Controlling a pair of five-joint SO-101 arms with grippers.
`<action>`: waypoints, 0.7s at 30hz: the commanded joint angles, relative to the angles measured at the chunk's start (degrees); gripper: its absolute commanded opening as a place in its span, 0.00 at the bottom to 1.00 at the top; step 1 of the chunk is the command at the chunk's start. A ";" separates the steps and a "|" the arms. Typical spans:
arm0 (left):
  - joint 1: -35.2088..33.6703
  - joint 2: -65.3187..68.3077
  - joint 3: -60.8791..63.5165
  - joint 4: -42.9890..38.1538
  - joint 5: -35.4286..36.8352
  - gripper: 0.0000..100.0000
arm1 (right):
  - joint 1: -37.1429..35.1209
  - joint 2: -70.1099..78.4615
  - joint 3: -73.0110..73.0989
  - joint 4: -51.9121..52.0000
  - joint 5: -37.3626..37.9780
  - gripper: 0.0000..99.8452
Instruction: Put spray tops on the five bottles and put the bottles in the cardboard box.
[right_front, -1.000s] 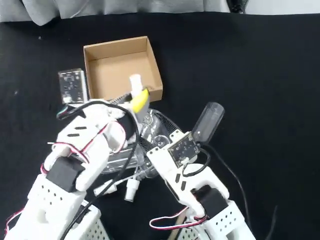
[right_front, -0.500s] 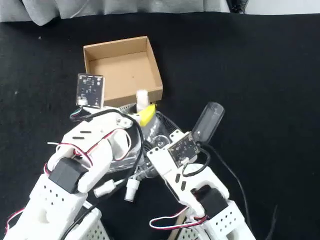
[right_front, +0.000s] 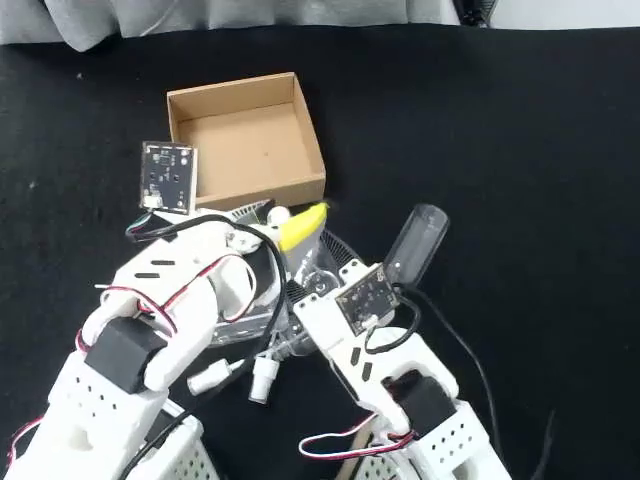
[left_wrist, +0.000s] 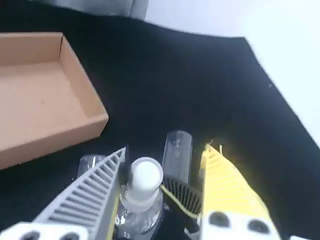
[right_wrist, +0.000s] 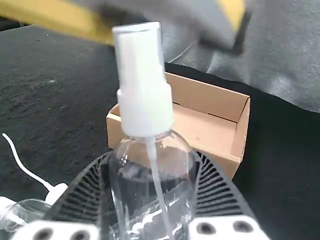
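Bottle upright in right gripper, jaws clamped on its body, just near-right of box. Spray top seated on neck, long axis vertical. Left gripper directly above, jaws spread wide either side of spray top, gripping nothing. Likely next: pull away from spray top. Left arm nearer the box than right; bottle not yet in.

Black table with grey cloth along edge
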 joint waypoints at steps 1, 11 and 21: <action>-0.04 -0.97 -5.49 0.00 0.53 0.22 | -0.53 -5.67 -0.31 -1.76 0.09 0.06; -7.78 -0.97 -8.04 -0.09 3.08 0.22 | -0.53 -6.02 -0.31 -1.76 0.09 0.06; -18.86 -0.97 -6.37 0.00 3.87 0.22 | -0.44 -6.11 -0.31 -2.29 0.09 0.06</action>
